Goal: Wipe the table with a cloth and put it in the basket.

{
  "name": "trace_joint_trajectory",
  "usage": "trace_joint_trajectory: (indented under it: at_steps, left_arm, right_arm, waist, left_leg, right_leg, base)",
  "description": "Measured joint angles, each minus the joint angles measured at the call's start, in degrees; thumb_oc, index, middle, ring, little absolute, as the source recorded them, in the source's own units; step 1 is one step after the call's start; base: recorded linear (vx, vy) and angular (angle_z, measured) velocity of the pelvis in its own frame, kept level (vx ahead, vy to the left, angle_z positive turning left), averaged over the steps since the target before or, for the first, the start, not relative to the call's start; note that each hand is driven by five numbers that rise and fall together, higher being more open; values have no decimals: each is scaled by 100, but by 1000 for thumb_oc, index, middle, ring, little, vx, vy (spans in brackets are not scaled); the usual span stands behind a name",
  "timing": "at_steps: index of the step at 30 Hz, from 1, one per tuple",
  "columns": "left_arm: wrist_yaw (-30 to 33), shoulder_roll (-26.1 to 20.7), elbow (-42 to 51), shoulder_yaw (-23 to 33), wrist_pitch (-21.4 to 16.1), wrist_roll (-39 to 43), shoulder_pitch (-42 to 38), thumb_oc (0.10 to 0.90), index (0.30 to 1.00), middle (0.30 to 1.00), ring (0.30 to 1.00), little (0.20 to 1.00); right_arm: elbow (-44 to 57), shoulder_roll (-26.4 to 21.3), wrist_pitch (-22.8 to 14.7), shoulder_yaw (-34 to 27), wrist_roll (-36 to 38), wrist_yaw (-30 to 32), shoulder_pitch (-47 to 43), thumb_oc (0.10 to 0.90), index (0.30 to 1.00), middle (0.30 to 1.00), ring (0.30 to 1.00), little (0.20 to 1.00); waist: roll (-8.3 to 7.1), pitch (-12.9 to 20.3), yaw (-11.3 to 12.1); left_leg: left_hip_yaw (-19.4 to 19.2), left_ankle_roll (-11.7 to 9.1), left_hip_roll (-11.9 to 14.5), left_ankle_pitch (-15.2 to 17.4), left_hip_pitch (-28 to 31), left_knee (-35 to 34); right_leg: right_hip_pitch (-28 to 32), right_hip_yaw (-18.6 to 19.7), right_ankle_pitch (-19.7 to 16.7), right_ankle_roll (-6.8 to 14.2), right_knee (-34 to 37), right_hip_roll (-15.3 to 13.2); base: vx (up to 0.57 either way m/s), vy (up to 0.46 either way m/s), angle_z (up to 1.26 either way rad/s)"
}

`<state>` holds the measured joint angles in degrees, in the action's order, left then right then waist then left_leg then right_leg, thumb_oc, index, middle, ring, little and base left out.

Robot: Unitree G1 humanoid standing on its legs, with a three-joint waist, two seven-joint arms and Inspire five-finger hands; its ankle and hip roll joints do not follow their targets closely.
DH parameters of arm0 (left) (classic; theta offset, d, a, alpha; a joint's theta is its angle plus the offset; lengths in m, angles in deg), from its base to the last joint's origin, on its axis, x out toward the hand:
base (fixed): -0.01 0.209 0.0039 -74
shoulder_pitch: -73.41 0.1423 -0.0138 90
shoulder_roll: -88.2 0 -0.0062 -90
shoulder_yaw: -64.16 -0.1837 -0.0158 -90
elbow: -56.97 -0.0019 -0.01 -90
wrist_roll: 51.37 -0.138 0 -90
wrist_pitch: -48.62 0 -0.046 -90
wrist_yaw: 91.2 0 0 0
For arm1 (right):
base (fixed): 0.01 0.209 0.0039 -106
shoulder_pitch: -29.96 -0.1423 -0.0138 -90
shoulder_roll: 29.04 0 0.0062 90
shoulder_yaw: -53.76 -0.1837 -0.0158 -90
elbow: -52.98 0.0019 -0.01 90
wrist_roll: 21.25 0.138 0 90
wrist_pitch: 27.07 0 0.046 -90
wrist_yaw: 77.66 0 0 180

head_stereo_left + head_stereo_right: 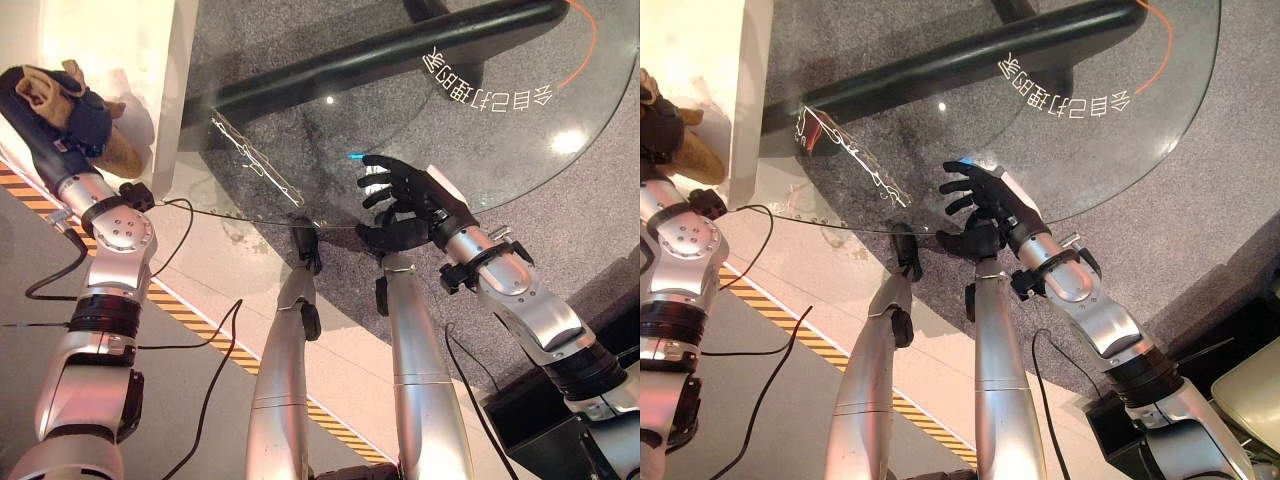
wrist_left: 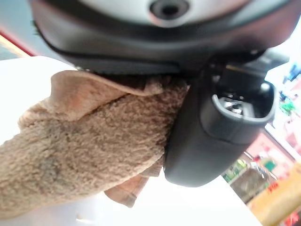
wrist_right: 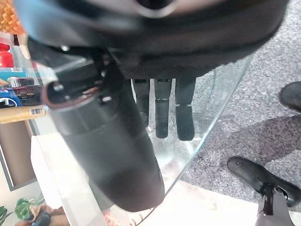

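The left hand (image 1: 62,105) is closed around a tan terry cloth (image 2: 84,155), its dark fingers wrapped over the bunched fabric; folds of the cloth stick out above and below the hand. It holds the cloth off the left edge of the glass table (image 1: 520,150), over a bright white surface (image 1: 160,60) that stands beside that edge. In the left wrist view the cloth fills the space between palm and thumb, pressed against the hand.

The right hand (image 1: 400,190) lies over the near edge of the round glass table, fingers (image 3: 162,113) straight and spread, holding nothing. In the right wrist view the fingers stretch out flat along the glass, at or just above its surface near the rim; I cannot tell whether they touch it. White lettering (image 1: 487,82) shows on the far part of the glass, and a dark bar (image 1: 380,55) of the table's frame runs beneath it over grey carpet (image 1: 600,220).
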<state>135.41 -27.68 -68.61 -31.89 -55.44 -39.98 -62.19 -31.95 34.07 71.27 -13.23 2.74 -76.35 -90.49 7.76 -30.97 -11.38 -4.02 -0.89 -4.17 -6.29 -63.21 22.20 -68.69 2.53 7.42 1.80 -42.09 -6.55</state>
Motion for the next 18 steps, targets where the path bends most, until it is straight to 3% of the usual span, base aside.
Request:
trace_joint_trajectory:
  at_steps: [15, 17, 18]
  left_arm:
    - [-86, -31, -42, -320, 314, -577, -316, 100, 300, 300, 300, 200]
    - [-109, -46, -44, -397, 460, -575, -419, 385, 545, 545, 545, 485]
    - [-140, -74, -43, -434, 529, -576, -450, 731, 841, 841, 841, 831]
  right_arm:
    - [36, -7, -120, 7, 144, 11, -37, 800, 900, 900, 900, 900]
    - [46, -4, -114, 7, 144, 15, -46, 800, 900, 900, 900, 900]
    - [58, 2, -108, 15, 144, 15, -62, 800, 900, 900, 900, 900]
  waist:
    - [-2, 1, -78]
    - [-1, 1, -98]
    - [-1, 1, -116]
  left_leg:
    - [18, 4, -4, 15, -144, 82]
    - [18, 3, -4, 14, -175, 89]
    - [16, 2, -5, 14, -189, 89]
  right_leg:
    - [-109, -18, -6, 10, -23, -2]
    - [-139, -17, -5, 10, -30, -2]
    - [-154, -14, -6, 10, -32, -2]
  base:
    - [5, -1, 0]
    - [33, 1, 0]
    - [32, 0, 0]
